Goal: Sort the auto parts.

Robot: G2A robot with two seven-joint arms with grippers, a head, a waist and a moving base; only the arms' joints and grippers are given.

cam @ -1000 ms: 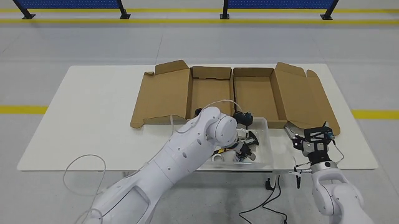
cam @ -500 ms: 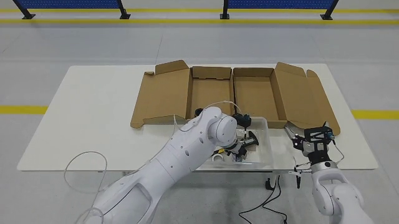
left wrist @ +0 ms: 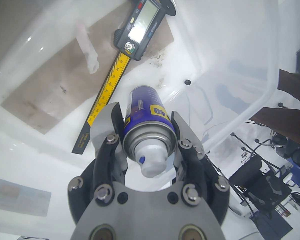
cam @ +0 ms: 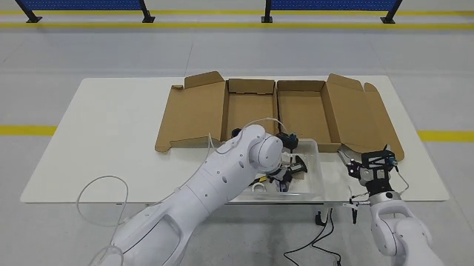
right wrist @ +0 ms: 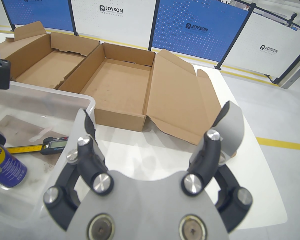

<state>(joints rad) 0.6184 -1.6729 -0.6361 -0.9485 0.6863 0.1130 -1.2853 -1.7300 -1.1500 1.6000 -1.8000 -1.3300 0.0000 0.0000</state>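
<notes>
My left gripper (left wrist: 146,114) is shut on a blue and yellow spray can (left wrist: 143,101), held inside the clear plastic bin (left wrist: 262,96) with its white nozzle toward the wrist. A black digital caliper (left wrist: 137,31) with a yellow scale lies on the bin floor just beyond the can. In the top view the left gripper (cam: 285,177) sits in the bin (cam: 317,155) at the table's front. My right gripper (right wrist: 157,116) stands open and holds nothing, beside the bin's right wall, also seen as right gripper (cam: 370,167). The right wrist view shows the spray can (right wrist: 5,161) and the caliper (right wrist: 55,144).
Two open cardboard boxes (cam: 250,114) (cam: 300,114) lie side by side behind the bin, flaps spread outward. A brown sheet (left wrist: 52,88) lies under the caliper. A small black piece (left wrist: 187,82) rests on the bin floor. Bare white table (cam: 111,133) extends to the left.
The left arm has shifted slightly inside the bin with the spray can in its grip. The right arm has not moved.
</notes>
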